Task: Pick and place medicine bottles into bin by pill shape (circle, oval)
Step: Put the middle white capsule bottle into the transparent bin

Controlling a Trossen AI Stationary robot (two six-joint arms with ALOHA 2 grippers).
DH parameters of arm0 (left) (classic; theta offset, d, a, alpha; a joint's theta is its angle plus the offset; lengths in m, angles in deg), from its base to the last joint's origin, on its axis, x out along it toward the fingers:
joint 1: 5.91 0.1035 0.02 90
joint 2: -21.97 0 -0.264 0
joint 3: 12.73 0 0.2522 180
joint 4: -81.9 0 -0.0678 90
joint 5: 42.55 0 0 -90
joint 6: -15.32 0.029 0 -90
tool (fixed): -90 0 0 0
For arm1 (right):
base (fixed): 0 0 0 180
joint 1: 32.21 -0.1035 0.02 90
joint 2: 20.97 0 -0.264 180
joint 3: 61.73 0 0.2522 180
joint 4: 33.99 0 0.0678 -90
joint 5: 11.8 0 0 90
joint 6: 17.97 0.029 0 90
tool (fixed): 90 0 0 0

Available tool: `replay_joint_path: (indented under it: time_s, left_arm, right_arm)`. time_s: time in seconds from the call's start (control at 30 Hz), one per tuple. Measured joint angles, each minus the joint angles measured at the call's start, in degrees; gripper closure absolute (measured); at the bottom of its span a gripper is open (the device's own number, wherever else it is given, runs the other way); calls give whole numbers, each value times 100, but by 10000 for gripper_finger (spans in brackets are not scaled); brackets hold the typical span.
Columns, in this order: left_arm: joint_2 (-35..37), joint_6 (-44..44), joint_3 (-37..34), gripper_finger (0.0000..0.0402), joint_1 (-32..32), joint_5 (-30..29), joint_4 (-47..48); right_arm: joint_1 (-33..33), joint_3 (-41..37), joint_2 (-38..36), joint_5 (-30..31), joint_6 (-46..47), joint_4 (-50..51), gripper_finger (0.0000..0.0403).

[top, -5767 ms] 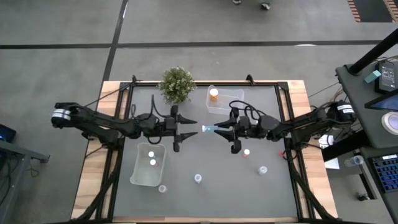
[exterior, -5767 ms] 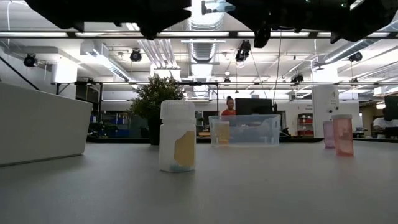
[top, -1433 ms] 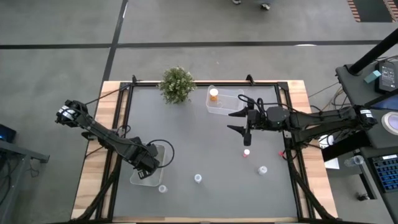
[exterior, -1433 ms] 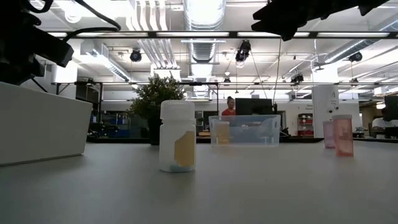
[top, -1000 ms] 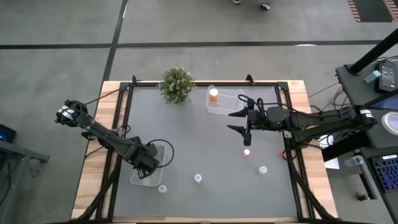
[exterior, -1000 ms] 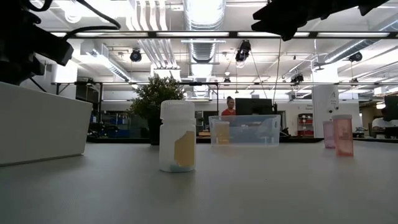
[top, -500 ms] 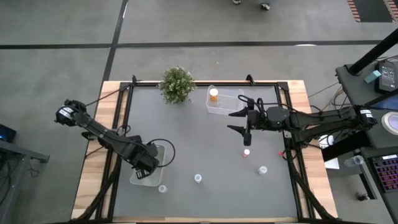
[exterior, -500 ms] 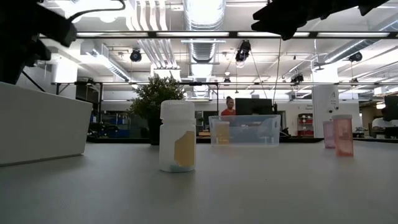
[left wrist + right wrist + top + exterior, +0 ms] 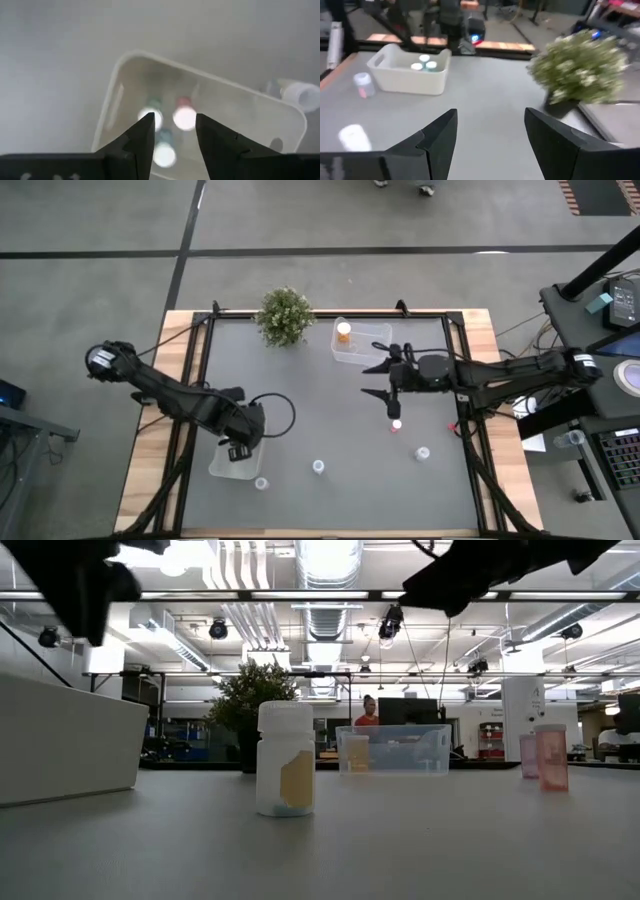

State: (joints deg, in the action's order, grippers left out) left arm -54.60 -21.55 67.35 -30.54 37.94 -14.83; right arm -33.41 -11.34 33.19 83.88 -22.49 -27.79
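Observation:
My left gripper (image 9: 238, 448) hangs open over the white bin (image 9: 218, 468) at the near left, pointing down and touching nothing. In its wrist view the gripper (image 9: 174, 131) frames three white-capped medicine bottles (image 9: 184, 117) standing in the bin (image 9: 120, 85). My right gripper (image 9: 372, 380) is open and level over the table's middle, holding nothing. A pink bottle (image 9: 396, 424) stands just near of it. Other bottles stand at the near right (image 9: 421, 452), near middle (image 9: 319, 467) and beside the white bin (image 9: 261, 482). An orange bottle (image 9: 344, 332) sits in the clear bin (image 9: 360, 350).
A green bushy plant (image 9: 285, 315) stands at the far edge, left of the clear bin. In the low view a white bottle (image 9: 286, 772) stands in front and pink bottles (image 9: 550, 755) to the right. A person (image 9: 370, 712) shows far behind the table.
My left gripper has come down from over the table's middle to above the white bin, its fingers still open. A third bottle has joined the two in the bin.

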Motion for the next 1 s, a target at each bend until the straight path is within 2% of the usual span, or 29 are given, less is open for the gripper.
replay_joint_path:
  time_s: [0.2, 0.4, 0.53, 0.8, 1.0]
  left_arm:
    - [0, 931, 333, 274, 234, -711, -74]
    - [0, 1780, 420, 274, 360, -1443, -506]
    - [0, 1823, 420, 274, 358, -1821, -606]
    - [0, 1835, 420, 274, 357, -1846, -605]
    - [0, 1778, 420, 274, 353, -1832, -609]
  right_arm:
    - [-83, 139, 751, -1216, 686, 21, 179]
    - [-622, 708, 1824, -1281, 751, 40, 179]
    - [-925, 1155, 2481, -1276, 755, 26, 179]
    - [-1345, 2283, 3760, -1259, 753, 367, 179]
    - [-1555, 3256, 4618, -849, 682, 1513, 179]
